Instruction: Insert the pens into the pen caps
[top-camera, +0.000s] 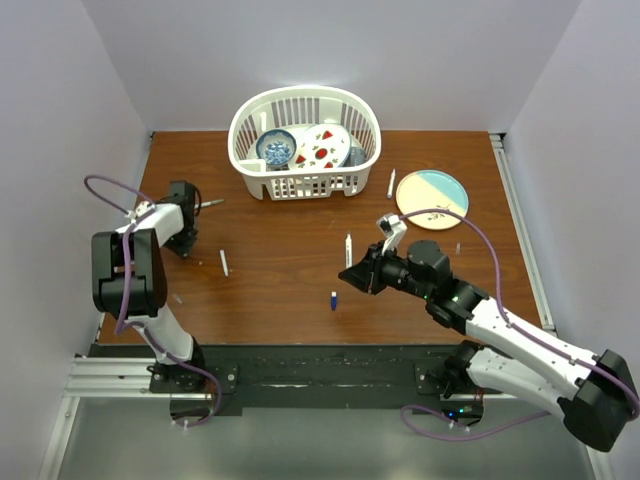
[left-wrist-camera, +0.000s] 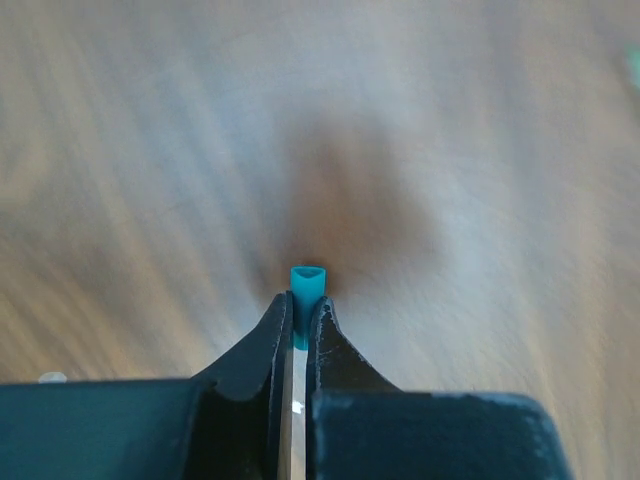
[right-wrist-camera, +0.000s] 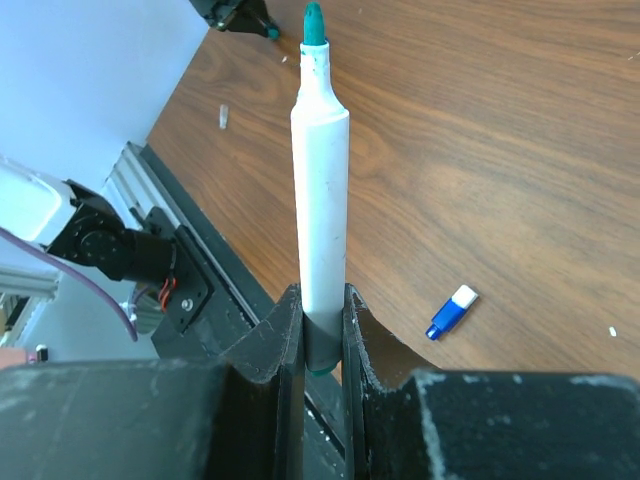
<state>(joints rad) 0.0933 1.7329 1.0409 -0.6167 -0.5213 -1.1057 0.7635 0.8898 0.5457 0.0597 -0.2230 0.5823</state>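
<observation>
My left gripper (left-wrist-camera: 298, 310) is shut on a teal-green pen cap (left-wrist-camera: 307, 283), held low over the wood table with its open end facing toward the camera. It is at the far left in the top view (top-camera: 186, 248). My right gripper (right-wrist-camera: 322, 310) is shut on a white pen (right-wrist-camera: 320, 180) with a green tip, which points toward the left gripper (right-wrist-camera: 235, 12). In the top view the right gripper (top-camera: 352, 277) is at mid-table. A blue cap (top-camera: 333, 300) lies just left of it and also shows in the right wrist view (right-wrist-camera: 452, 312). Loose white pens (top-camera: 223, 262) (top-camera: 348, 250) (top-camera: 391, 183) and a grey pen (top-camera: 210, 203) lie on the table.
A white basket (top-camera: 352, 178) with plates inside stands at the back centre. A cream and blue plate (top-camera: 432, 193) lies at the back right. The black base rail (right-wrist-camera: 190, 270) runs along the table's near edge. White walls close in left, right and back.
</observation>
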